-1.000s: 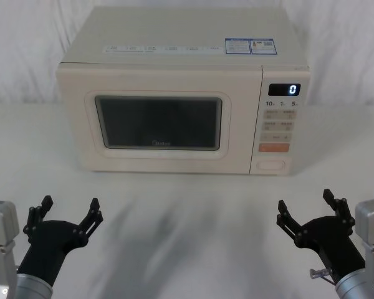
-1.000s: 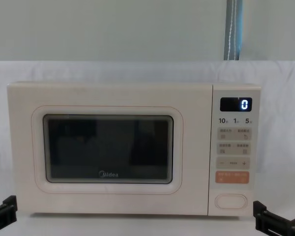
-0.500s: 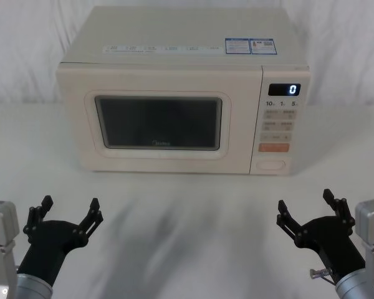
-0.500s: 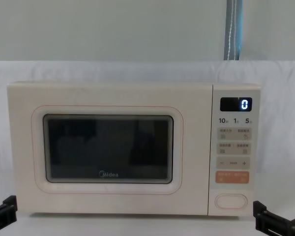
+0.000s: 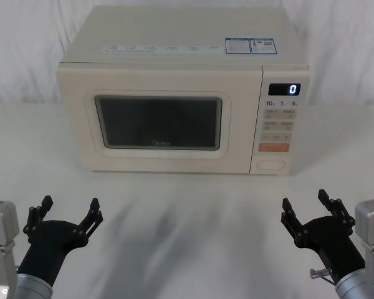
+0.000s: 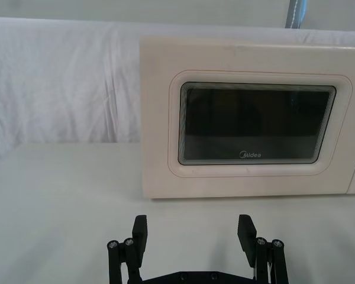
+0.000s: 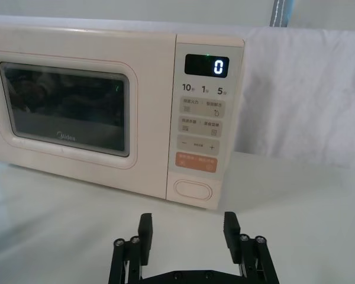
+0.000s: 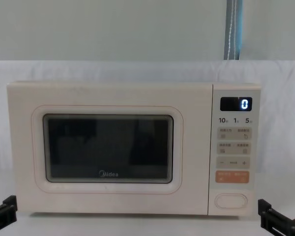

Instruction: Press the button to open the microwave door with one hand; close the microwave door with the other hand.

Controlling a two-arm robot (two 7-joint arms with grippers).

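Button (image 5: 270, 166) is sited ahead of the spread right pincer (image 5: 306, 207), nearer than the spread left pincer (image 5: 68, 211); door (image 5: 159, 121) is shut.

The microwave (image 5: 182, 93) stands on the table (image 5: 187, 205) at 12 o'clock, well apart from both grippers, with a draped cloth (image 5: 25, 50) behind it. Its door (image 5: 159, 121) fills the front from the left edge, shut flush; the key panel (image 5: 278, 124) sits at the door's 3 o'clock. On the panel the display (image 5: 284, 90) is at 12 o'clock and the button (image 5: 270, 165) at 6 o'clock, just below the orange key (image 5: 273, 147). The left gripper (image 5: 67, 213) hangs at 7 o'clock over the near table, fingers spread. The right gripper (image 5: 305, 206) hangs at 5 o'clock, fingers apart, before the panel.
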